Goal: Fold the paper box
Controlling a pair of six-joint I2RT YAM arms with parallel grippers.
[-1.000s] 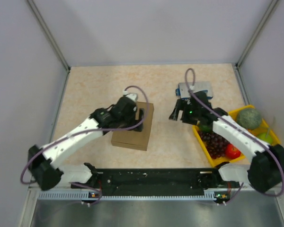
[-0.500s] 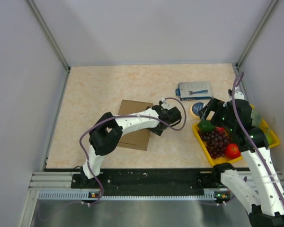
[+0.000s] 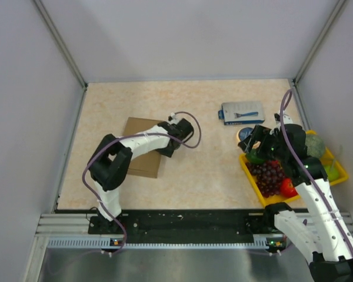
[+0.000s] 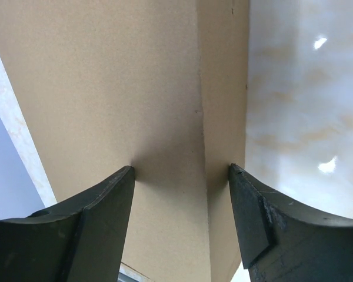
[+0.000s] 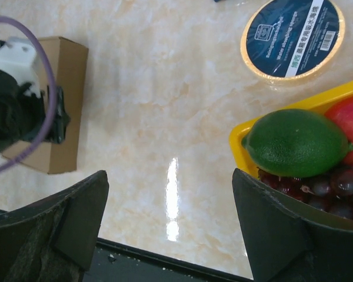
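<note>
While left hand (image 4: 181, 171) and right hand (image 5: 169, 172) gape, paper box (image 3: 144, 166) flat, long axis near-to-far

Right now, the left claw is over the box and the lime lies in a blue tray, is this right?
No. The tray is yellow, not blue; the right wrist view shows it. The lime lies in it, and the left claw is over the box.

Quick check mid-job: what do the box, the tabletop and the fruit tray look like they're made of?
Paper box: plain brown cardboard, matte, with a pressed crease line running along it.
Tabletop: beige marble-pattern surface with a glossy finish that throws back bright light spots. Whether it is stone or laminate cannot be told.
Fruit tray: bright yellow with a smooth, thin rim, probably plastic.
</note>
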